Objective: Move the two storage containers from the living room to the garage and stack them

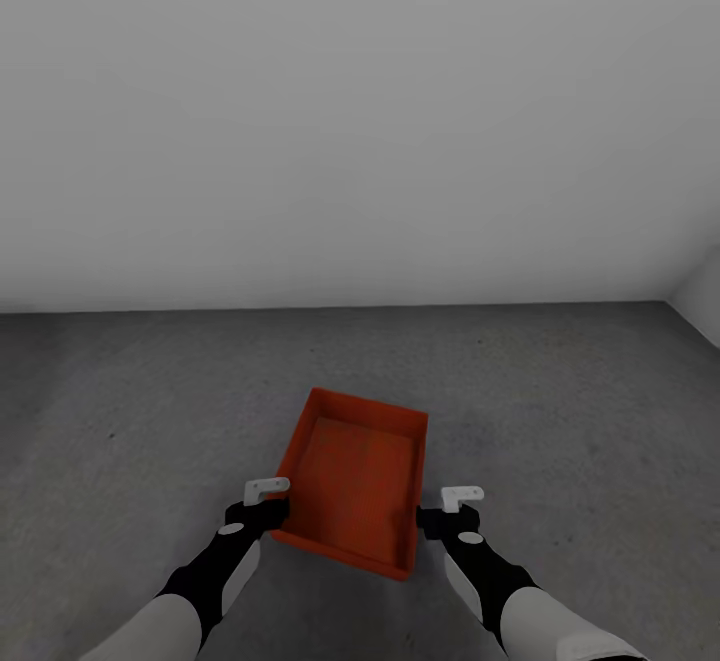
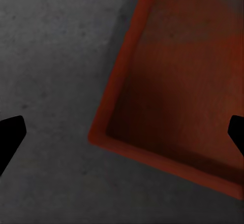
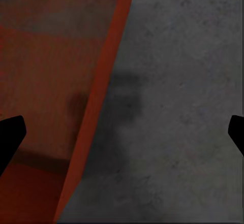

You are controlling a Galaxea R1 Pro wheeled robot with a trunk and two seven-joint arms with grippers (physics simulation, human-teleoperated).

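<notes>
Storage container (image 1: 355, 486), orange-red and lidless, flat on the mottled grey concrete floor (image 1: 130, 411) of the garage, set slightly askew, its far end toward the plain white-grey wall (image 1: 350, 111) and well short of it. Only one bin visible; whether a second sits nested beneath cannot be told. Relative to that container: left gripper (image 1: 267, 493) just beside the near left corner, above and outside the rim; right gripper (image 1: 460, 501) just off the near right corner, above the right wall of the bin, with the wall between its open fingers. Neither in contact with the bin as far as can be seen from the head view. From the left wrist view, container (image 2: 178, 87) seen from above, one corner and two low walls showing, ribbed bottom dim and blurred, concrete alongside; dark fingertips (image 2: 10, 135) at opposite edges, spread wide, with the corner of the bin between them and nothing gripped. From the right wrist view, one long wall of the container (image 3: 104, 87) running diagonally, interior on one side, floor (image 3: 178, 107) on the other with a soft dark shadow just beside the wall; fingertips (image 3: 10, 137) likewise far apart at both edges, straddling that wall from above, empty.
</notes>
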